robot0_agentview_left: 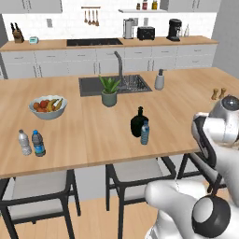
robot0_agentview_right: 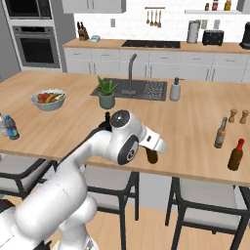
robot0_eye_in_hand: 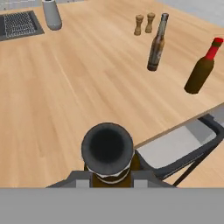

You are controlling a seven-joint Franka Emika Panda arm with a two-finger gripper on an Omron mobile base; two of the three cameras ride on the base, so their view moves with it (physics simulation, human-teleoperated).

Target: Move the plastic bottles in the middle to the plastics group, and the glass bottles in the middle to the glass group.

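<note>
The slim dark-brown beer bottle is clamped by its neck in the end effector and is seen from above, cap uppermost, over the near edge of the worktop. The tall grey-brown glass bottle is shown beyond it, near two wooden shakers. The black flask and the pale-blue water bottle are shown side by side mid-worktop, and the two plastic bottles far left.

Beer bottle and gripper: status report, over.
Gripper shut on dark-brown beer bottle, carried above the counter edge. Tall glass bottle ahead; red-capped bottle beside it, near the path. Black flask and pale-blue water bottle unmoved.
</note>
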